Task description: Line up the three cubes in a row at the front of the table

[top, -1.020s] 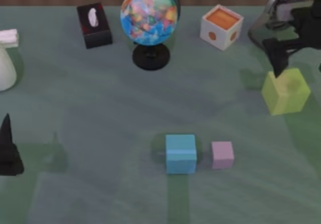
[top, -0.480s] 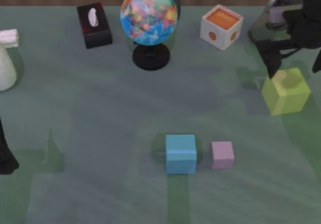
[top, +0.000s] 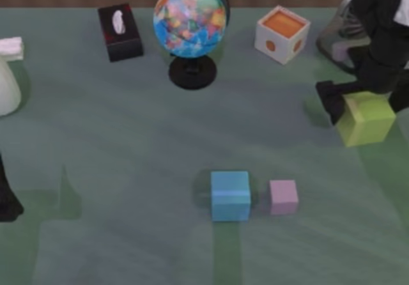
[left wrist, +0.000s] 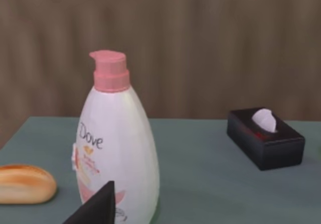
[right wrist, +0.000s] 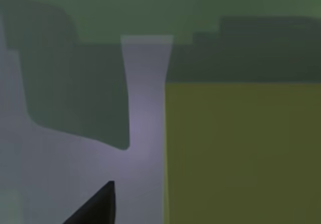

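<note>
The large yellow-green cube (top: 367,120) stands at the right of the table (top: 128,138). My right gripper (top: 366,101) is open and low over it, with one finger (top: 329,103) beside its left face. The right wrist view shows that cube (right wrist: 241,153) close up next to one dark fingertip (right wrist: 100,204). The medium light-blue cube (top: 230,195) and the small pale pink cube (top: 283,197) sit side by side near the front centre, a small gap between them. My left gripper (top: 6,202) is parked at the left edge, open and empty.
Along the back stand a black tissue box (top: 119,32), a globe (top: 190,23) and a white box with an orange top (top: 282,34). A white pump bottle (top: 6,87) stands at the left, with a bread roll (left wrist: 25,184) beside it. A round metal object (top: 348,23) sits behind the right arm.
My right gripper has come down and forward onto the yellow-green cube, so its fingers now straddle it. The left gripper has drawn back towards the left edge. The cubes have not moved.
</note>
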`<action>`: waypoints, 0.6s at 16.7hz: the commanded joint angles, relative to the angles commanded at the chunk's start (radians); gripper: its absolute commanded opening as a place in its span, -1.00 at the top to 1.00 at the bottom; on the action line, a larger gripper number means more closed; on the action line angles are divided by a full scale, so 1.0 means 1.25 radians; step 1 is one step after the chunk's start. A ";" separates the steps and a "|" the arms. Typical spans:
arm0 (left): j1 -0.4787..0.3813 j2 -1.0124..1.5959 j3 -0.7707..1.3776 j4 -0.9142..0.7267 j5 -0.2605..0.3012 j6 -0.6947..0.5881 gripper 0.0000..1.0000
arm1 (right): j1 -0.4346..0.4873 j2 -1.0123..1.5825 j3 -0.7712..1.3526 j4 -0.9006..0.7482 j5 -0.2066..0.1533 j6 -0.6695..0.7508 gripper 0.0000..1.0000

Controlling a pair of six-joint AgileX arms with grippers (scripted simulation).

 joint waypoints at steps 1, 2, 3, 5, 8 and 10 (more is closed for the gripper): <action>0.000 0.000 0.000 0.000 0.000 0.000 -1.00 | 0.000 0.008 -0.018 0.022 0.000 0.001 -1.00; 0.000 0.000 0.000 0.000 0.000 0.000 -1.00 | 0.001 0.013 -0.030 0.036 0.000 0.001 -1.00; 0.000 0.000 0.000 0.000 0.000 0.000 -1.00 | 0.001 0.015 -0.034 0.042 0.000 0.001 -1.00; 0.000 0.000 0.000 0.000 0.000 0.000 -1.00 | 0.001 0.015 -0.034 0.042 0.000 0.001 -1.00; 0.000 0.000 0.000 0.000 0.000 0.000 -1.00 | 0.001 0.015 -0.034 0.042 0.000 0.001 -0.70; 0.000 0.000 0.000 0.000 0.000 0.000 -1.00 | 0.001 0.015 -0.034 0.042 0.000 0.001 -0.40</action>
